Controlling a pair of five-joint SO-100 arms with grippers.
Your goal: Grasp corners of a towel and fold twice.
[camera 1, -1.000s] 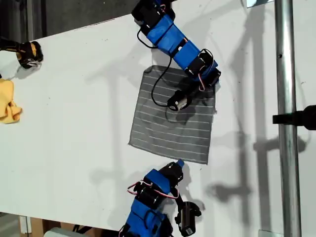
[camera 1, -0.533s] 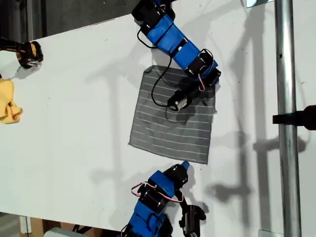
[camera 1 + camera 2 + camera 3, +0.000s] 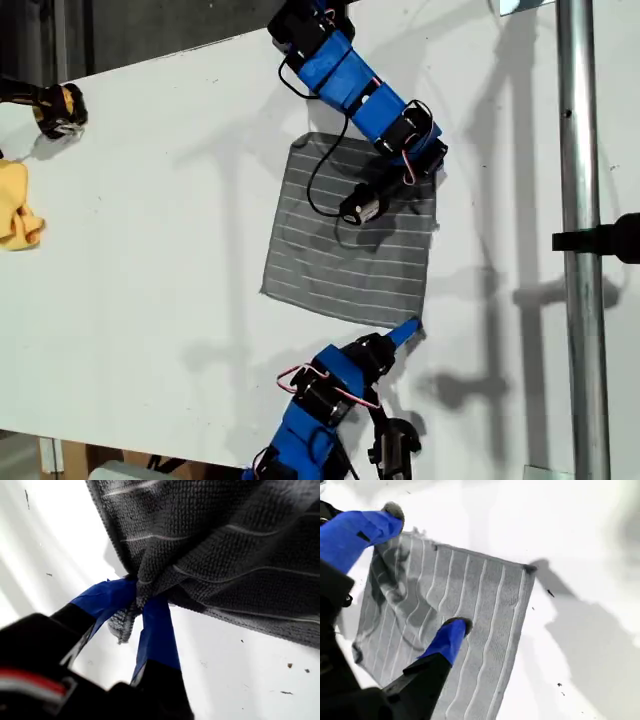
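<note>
While a crumpled plain yellow cloth (image 3: 16, 208) and a small black-and-yellow object (image 3: 58, 108) sit well apart at the exterior view's left edge, a shiny metal pole (image 3: 575, 200) with a black clamp (image 3: 603, 240) runs down the exterior view's right. On the white table (image 3: 150, 260) between them, the grey striped towel (image 3: 345, 240) lies spread flat. A black cable (image 3: 322, 180) and a black wrist camera (image 3: 362, 206) hang over the towel's upper part and cast shadows on it. The towel is between the two blue arms in the exterior view. My first gripper (image 3: 428, 166) is at its upper right corner (image 3: 432, 178), and my second gripper (image 3: 405, 330) has one blue fingertip at its lower right corner (image 3: 416, 326). Seen from the first wrist view, my first gripper (image 3: 140, 600) is clamped tight on that corner. The cloth (image 3: 225, 545) bunches upward above the pinch and a small tuft pokes out between the blue fingers (image 3: 157, 630). In the second wrist view, my second gripper (image 3: 426, 569) is spread wide, with one fingertip (image 3: 454, 629) over the striped surface (image 3: 485, 610) and nothing held. Whether it touches the cloth, I cannot tell.
</note>
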